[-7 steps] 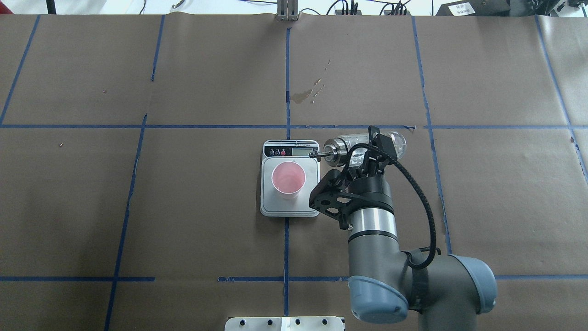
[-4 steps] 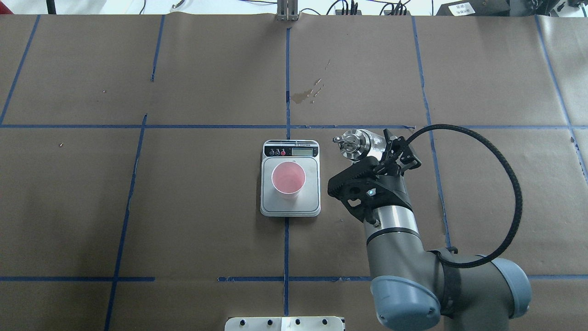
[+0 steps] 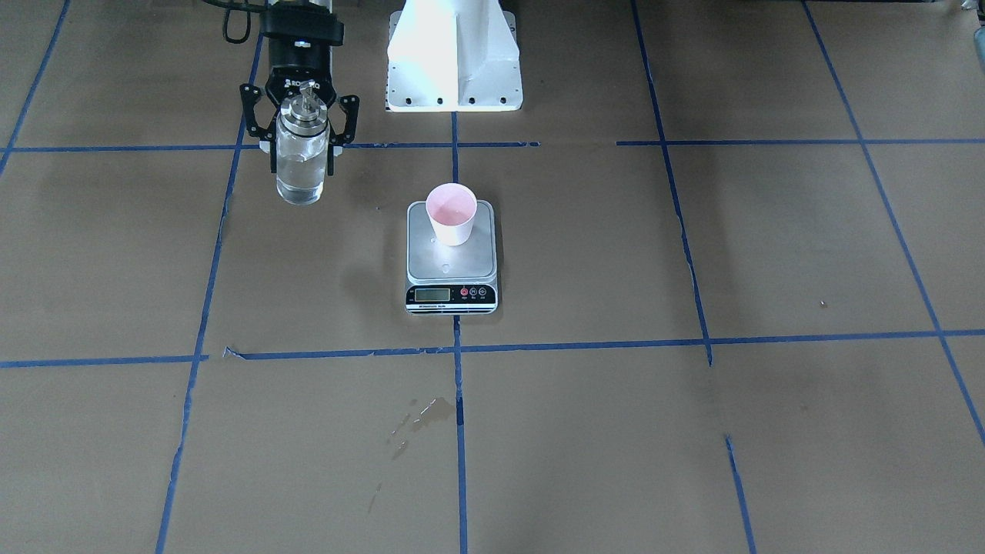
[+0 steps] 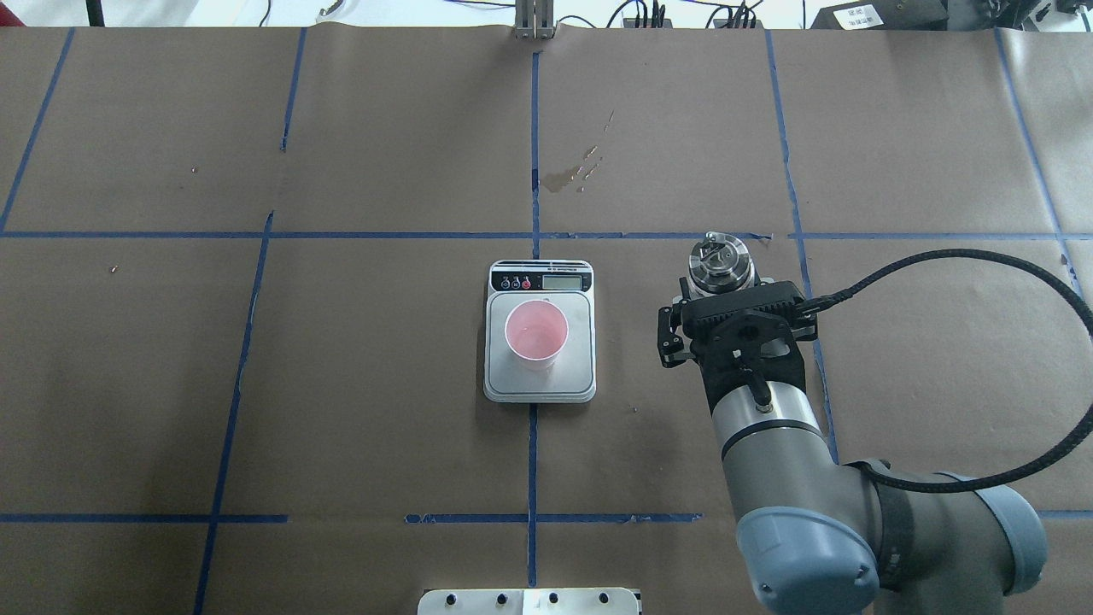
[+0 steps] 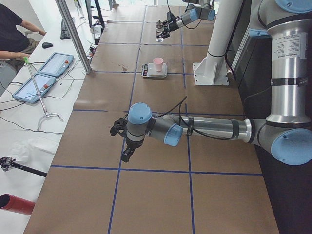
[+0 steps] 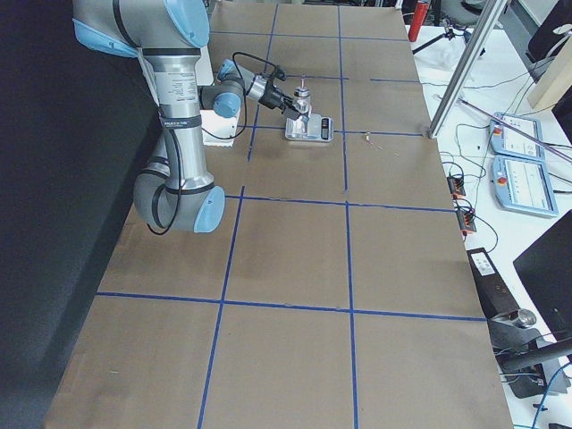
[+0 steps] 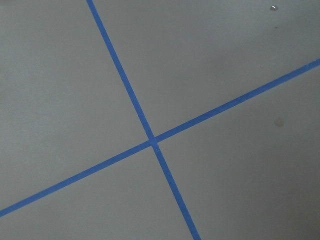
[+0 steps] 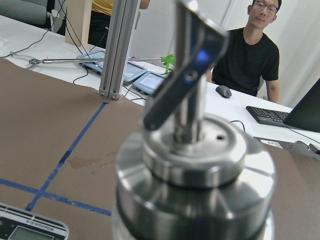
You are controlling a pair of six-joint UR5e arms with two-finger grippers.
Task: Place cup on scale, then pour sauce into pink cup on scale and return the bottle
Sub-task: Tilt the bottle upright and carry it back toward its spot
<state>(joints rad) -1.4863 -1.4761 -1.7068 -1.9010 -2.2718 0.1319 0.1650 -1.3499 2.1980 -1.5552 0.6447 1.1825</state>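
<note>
The pink cup point(image 4: 536, 333) stands upright on the steel platform of the scale point(image 4: 577, 363), also in the front-facing view, cup point(image 3: 452, 214) on scale point(image 3: 452, 296). My right gripper point(image 4: 726, 295) is shut on the glass bottle point(image 4: 720, 263), held upright to the right of the scale, a cup's width or more away from it. In the front-facing view the gripper point(image 3: 302, 158) clasps the bottle point(image 3: 301, 173), which holds clear sauce. The bottle's metal cap and spout point(image 8: 192, 150) fill the right wrist view. My left gripper point(image 5: 122, 141) shows only in the exterior left view; I cannot tell its state.
A wet stain point(image 4: 572, 175) marks the brown paper beyond the scale. The robot's white base point(image 3: 454, 54) stands at the near edge. An aluminium post point(image 4: 534, 21) rises at the far edge. An operator point(image 8: 255, 55) sits past the table. The left wrist view shows only crossed blue tape point(image 7: 152, 141).
The bottle has swung from lying tilted, with its spout towards the scale, to upright. My right arm has moved right, away from the scale. The cup has not moved.
</note>
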